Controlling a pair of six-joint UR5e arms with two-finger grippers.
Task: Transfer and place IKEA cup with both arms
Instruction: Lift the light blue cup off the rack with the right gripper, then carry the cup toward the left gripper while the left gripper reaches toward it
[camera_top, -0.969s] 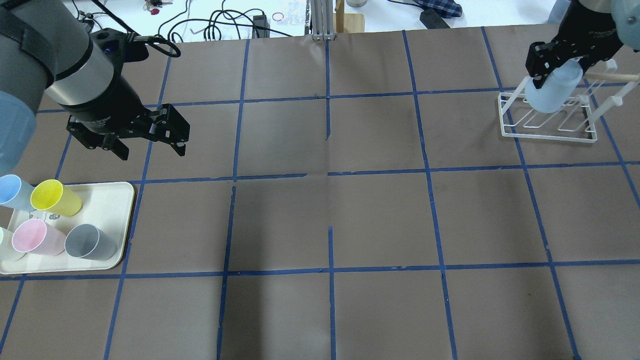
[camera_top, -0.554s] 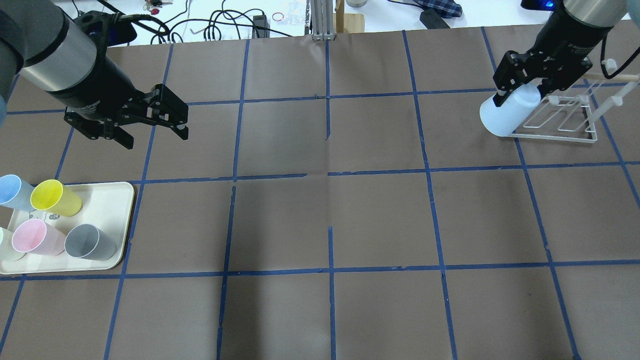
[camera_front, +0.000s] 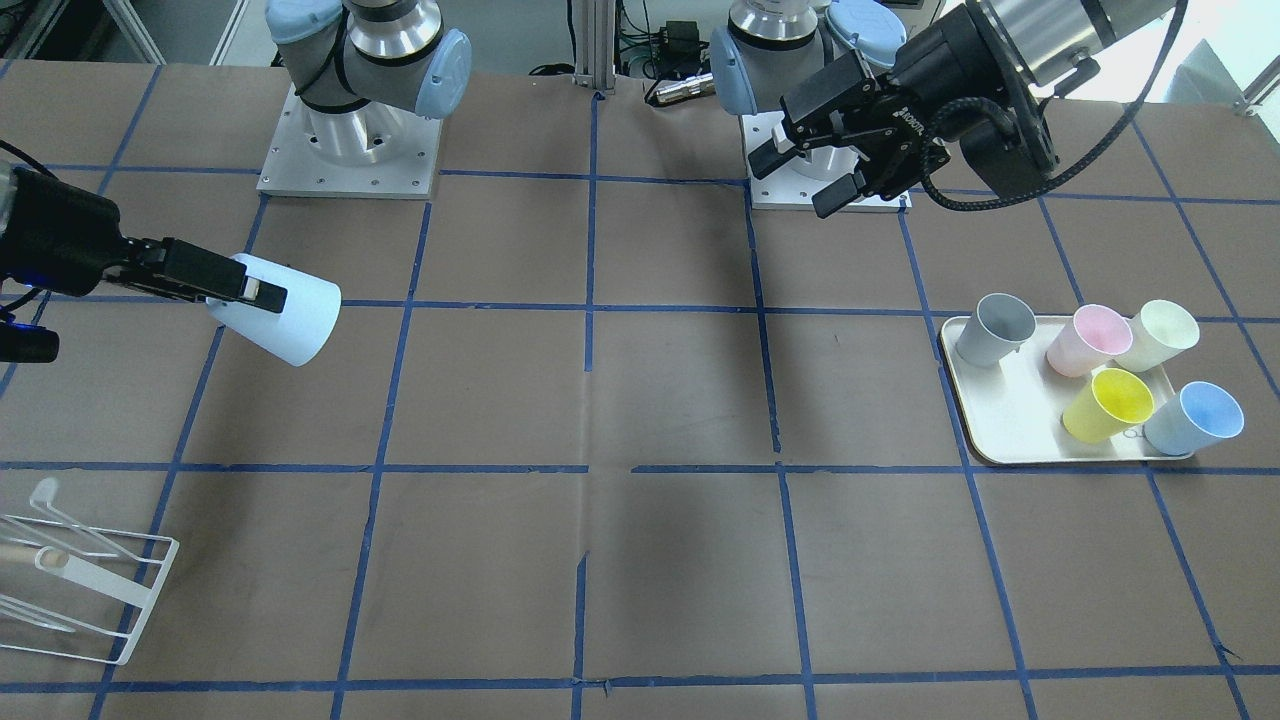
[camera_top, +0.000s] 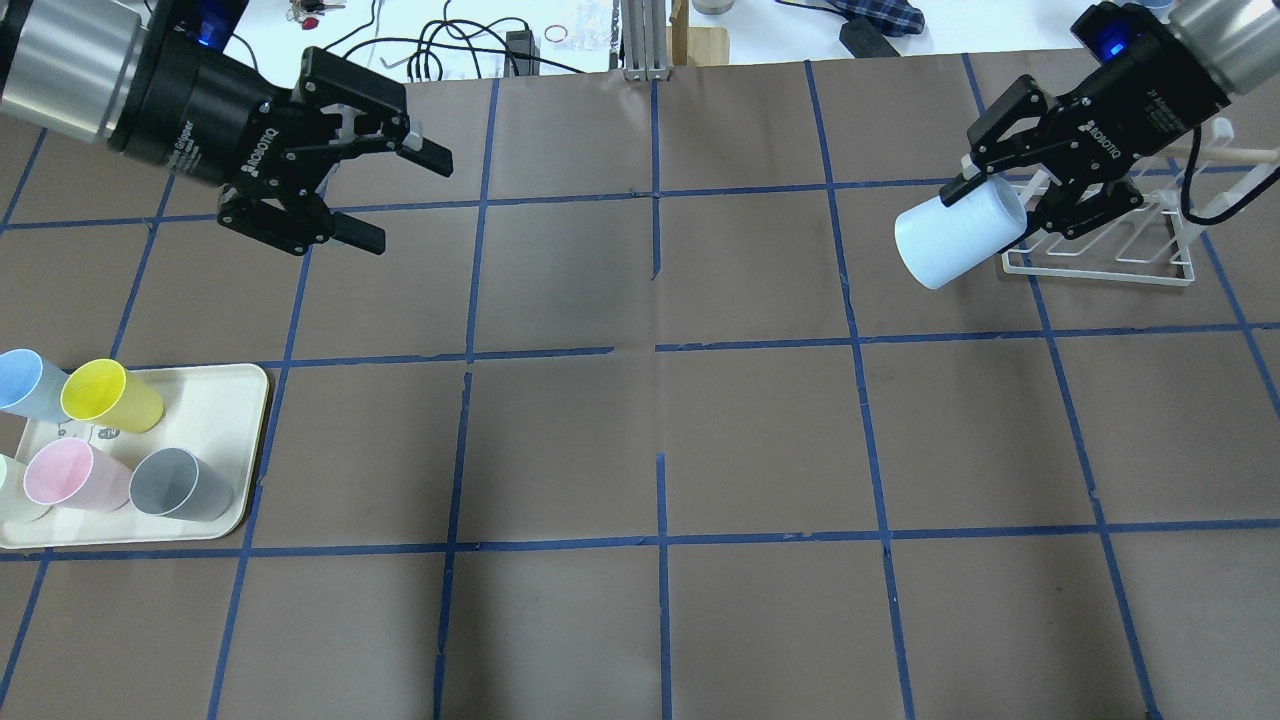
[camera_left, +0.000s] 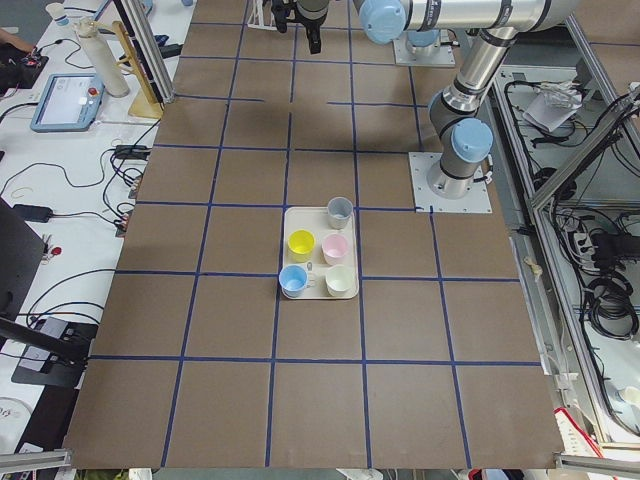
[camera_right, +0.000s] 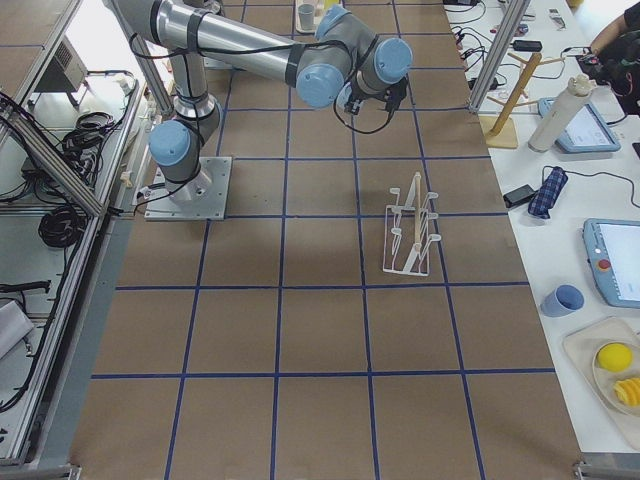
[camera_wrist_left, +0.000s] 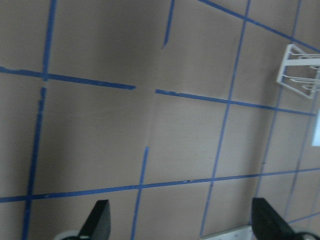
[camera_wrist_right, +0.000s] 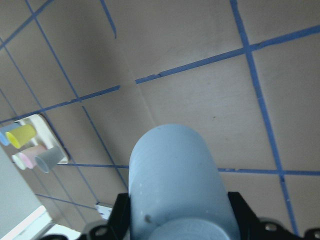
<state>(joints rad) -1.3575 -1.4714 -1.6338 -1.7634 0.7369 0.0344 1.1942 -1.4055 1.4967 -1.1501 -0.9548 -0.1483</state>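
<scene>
Altogether, five cups (camera_top: 180, 485) sit on the tray (camera_top: 235, 385). The right gripper (camera_top: 1005, 205) clamps the sixth, the IKEA cup (camera_top: 945, 242), now clear of the rack (camera_top: 1100, 277). The left gripper (camera_top: 408, 204) gapes.

Left pincer (camera_wrist_left: 182, 221) spread wide over taped table (camera_wrist_left: 165, 140) — white rack (camera_wrist_left: 284, 63) far right.

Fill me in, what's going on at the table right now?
The right gripper holds the pale-blue IKEA cup tipped on its side, in the air near the white wire rack. The left gripper is open and empty, raised opposite and pointing toward it. No handover yet. Five other cups stand on the tray.
</scene>
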